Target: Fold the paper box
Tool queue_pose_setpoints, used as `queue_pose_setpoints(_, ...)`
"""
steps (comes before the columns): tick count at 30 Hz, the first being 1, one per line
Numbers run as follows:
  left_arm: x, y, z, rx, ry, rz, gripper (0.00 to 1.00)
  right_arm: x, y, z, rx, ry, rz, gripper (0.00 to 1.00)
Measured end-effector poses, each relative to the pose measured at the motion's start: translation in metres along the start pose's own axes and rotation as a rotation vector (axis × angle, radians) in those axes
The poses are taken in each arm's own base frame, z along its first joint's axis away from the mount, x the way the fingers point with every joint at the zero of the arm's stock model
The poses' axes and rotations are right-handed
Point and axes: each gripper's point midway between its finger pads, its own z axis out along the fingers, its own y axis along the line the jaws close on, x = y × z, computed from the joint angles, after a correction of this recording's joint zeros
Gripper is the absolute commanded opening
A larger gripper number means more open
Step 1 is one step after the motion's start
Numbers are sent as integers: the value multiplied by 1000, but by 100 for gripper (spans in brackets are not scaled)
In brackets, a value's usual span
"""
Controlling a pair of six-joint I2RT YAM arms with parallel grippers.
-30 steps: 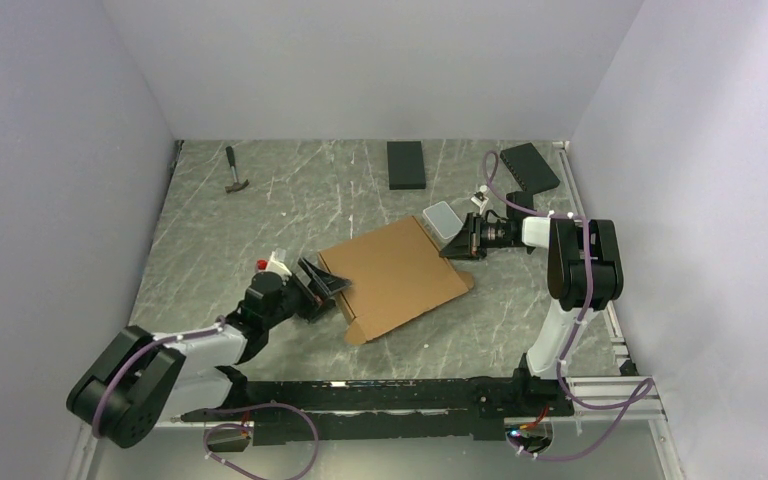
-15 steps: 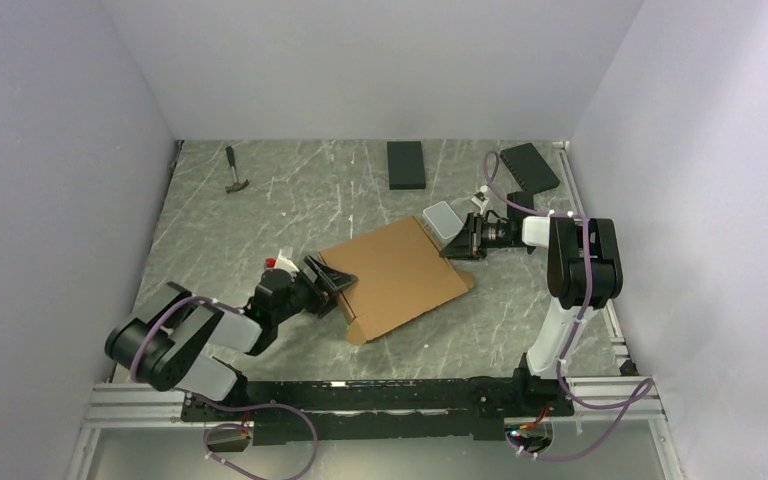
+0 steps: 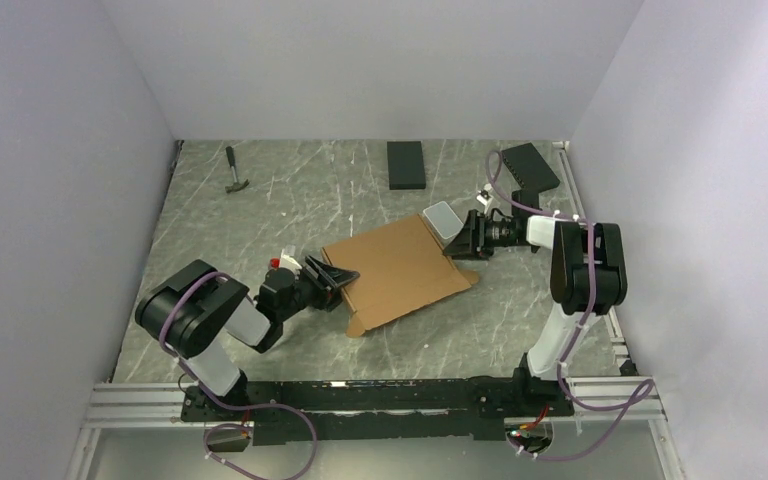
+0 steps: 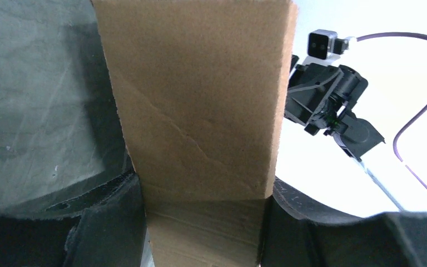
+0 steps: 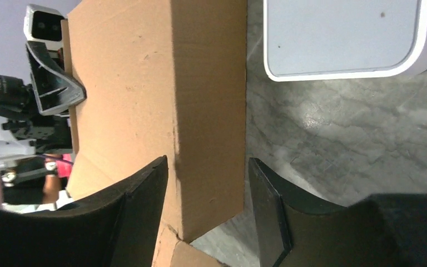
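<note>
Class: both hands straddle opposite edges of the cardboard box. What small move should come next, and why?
Probably close the right hand onto its edge of the paper box: cardboard sits between its fingers, but with a gap beside it, so that side looks unheld.

The plain brown corrugated cardboard paper box (image 3: 400, 272) looks matt and fibrous; the grey marbled tabletop (image 3: 290, 200) smooth; the translucent white plastic case (image 5: 344, 39) sleek.
</note>
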Motion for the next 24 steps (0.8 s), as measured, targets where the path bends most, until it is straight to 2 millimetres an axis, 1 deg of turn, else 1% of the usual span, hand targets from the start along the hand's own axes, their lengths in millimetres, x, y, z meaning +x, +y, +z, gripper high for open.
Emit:
queue_pose_setpoints(3,1,0,-1,-4,2,-5,43,-7,4,-8,47,-24,-75,67)
queue_pose_setpoints(7,1,-6,-5,-17,3,-6,44,-22,26,-29,89,-82,-228,75)
queue_pose_setpoints(9,1,-10,-7,-32,5,-5,45,-31,42,-42,106,-121,-347,80)
queue_pose_setpoints(11,0,-15,-7,-52,7,-7,45,-36,60,-54,108,-149,-468,83)
queue_pose_setpoints(12,-1,-17,-6,-69,9,-11,45,-37,71,-60,103,-161,-547,86)
queue_pose_setpoints(13,-2,-21,-5,-82,9,-14,45,-37,82,-65,91,-170,-634,92)
queue_pose_setpoints(14,-3,-26,-4,-100,11,-19,45,-36,91,-69,82,-176,-710,96)
queue_pose_setpoints(15,-4,-29,-4,-111,12,-21,46,-33,103,-71,66,-180,-818,99)
queue_pose_setpoints(16,-5,-33,-3,-128,14,-27,46,-26,112,-72,49,-177,-922,100)
queue_pose_setpoints(20,-6,-44,-4,-176,21,-57,46,25,148,-57,-54,-126,-1362,100)
queue_pose_setpoints(22,-6,-45,-7,-188,21,-76,46,48,159,-48,-109,-93,-1516,100)
queue_pose_setpoints(23,-5,-46,-8,-191,22,-87,46,53,164,-45,-128,-81,-1571,100)
queue_pose_setpoints(24,-5,-46,-10,-194,23,-93,46,55,165,-42,-136,-75,-1610,100)
